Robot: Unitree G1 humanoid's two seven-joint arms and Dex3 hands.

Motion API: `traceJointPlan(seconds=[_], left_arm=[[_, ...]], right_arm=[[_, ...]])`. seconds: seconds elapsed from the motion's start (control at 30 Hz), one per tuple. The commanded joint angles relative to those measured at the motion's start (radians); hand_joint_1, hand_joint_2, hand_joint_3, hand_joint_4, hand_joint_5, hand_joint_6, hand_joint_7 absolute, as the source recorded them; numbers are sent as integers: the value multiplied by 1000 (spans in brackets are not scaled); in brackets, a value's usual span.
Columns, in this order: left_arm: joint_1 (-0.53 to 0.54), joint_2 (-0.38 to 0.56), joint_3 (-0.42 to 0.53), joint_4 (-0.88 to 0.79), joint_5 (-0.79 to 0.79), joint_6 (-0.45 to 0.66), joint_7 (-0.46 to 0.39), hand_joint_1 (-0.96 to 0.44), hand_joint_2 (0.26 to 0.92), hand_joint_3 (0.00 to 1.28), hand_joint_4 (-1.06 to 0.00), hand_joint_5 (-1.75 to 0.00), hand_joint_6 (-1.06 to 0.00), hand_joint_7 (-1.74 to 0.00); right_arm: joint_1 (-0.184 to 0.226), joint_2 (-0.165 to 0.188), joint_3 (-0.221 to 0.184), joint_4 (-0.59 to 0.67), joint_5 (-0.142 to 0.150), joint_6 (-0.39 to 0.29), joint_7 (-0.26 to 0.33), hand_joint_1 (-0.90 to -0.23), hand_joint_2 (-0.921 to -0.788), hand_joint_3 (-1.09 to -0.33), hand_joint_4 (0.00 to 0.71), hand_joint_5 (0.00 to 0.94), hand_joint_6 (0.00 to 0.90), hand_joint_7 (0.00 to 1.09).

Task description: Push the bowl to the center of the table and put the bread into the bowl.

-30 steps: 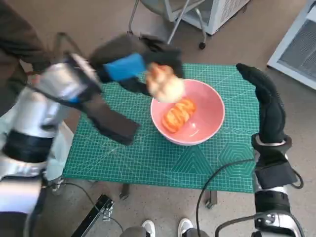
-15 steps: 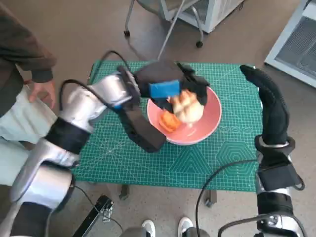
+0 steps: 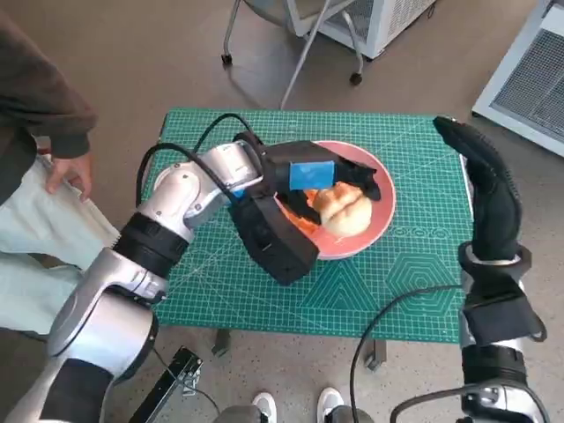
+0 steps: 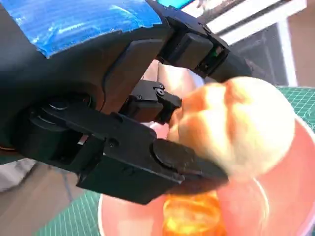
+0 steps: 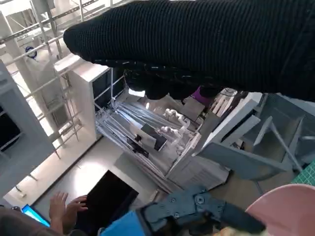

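Observation:
The pink bowl [image 3: 359, 233] sits near the middle of the green cutting mat [image 3: 388, 291] on the table. My left hand [image 3: 310, 181] reaches over the bowl and is letting go of a pale round bread roll [image 3: 342, 210] just inside its rim. The left wrist view shows the roll [image 4: 236, 125] between black fingers [image 4: 172, 162], above an orange pastry [image 4: 192, 221] lying in the bowl [image 4: 280, 206]. My right hand [image 3: 489, 189], in the black glove, stands upright by the table's right edge, fingers straight, holding nothing. The right wrist view shows the glove [image 5: 206, 44] and a bit of bowl rim [image 5: 285, 209].
A person [image 3: 40, 132] stands at the left of the table, one hand near its corner. A chair on castors [image 3: 291, 35] and a white cabinet [image 3: 529, 70] stand behind the table. Cables [image 3: 388, 317] hang at the front edge.
My left hand has carried the roll down and a little to the right, from above the bowl's far rim into the bowl. The right hand has stayed put.

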Motion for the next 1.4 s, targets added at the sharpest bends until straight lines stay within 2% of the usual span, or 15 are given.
traceJointPlan(seconds=[0.03, 0.23, 0.3, 0.4, 0.47, 0.57, 0.77, 1.03, 1.13, 1.3, 1.4], left_arm=[[14, 9, 6, 5, -27, -5, 1, 39, 909, 140, -323, -21, -384, -322], [18, 22, 29, 11, -69, -9, -1, -54, 891, 63, -350, -20, -452, -319], [21, 31, 46, 13, -95, -24, 8, -42, 906, 43, -398, -25, -479, -394], [31, 50, 75, 5, -133, -43, 18, -17, 917, 25, -542, -65, -485, -655], [46, 65, 101, -11, -162, -51, 21, -12, 918, 21, -591, -85, -485, -726], [82, 89, 159, -40, -227, -70, 37, -12, 919, 12, -638, -113, -509, -715], [156, 121, 279, -111, -369, -81, 42, 4, 913, 1, -659, -148, -546, -634], [281, 124, 445, -226, -564, -79, 74, 20, 904, 0, -616, -146, -533, -588], [337, 104, 489, -284, -610, -71, 101, 22, 901, 0, -573, -174, -478, -642], [437, 55, 548, -401, -663, -39, 163, 29, 901, 1, -363, -497, -367, -791], [493, 23, 572, -453, -700, -33, 184, 32, 902, 2, -291, -606, -332, -843]], right_arm=[[24, -1, -6, 13, -1, -3, 0, -583, -921, -728, 352, 2, 67, 755], [21, 2, -4, 16, -16, -1, -8, -580, -921, -729, 353, 2, 69, 749], [18, 3, -3, 13, -20, 3, -11, -577, -921, -729, 353, 2, 69, 747], [15, 3, -1, 8, -25, 7, -14, -573, -921, -730, 353, 2, 71, 744], [11, 3, 1, 8, -23, 9, -13, -572, -921, -731, 353, 2, 71, 743], [3, 5, 5, 3, -14, 14, -5, -573, -921, -730, 351, 1, 72, 741], [-14, 0, 10, -14, 0, 26, 8, -575, -921, -729, 345, 0, 73, 739], [-48, -11, 5, -43, 33, 63, 33, -562, -921, -729, 347, 2, 79, 739], [-59, -13, 3, -58, 47, 81, 43, -573, -921, -729, 350, 3, 86, 745], [-79, -4, 3, -75, 87, 106, 66, -593, -921, -720, 353, 4, 84, 761], [-95, 7, 4, -73, 105, 115, 76, -602, -921, -714, 354, 5, 84, 768]])
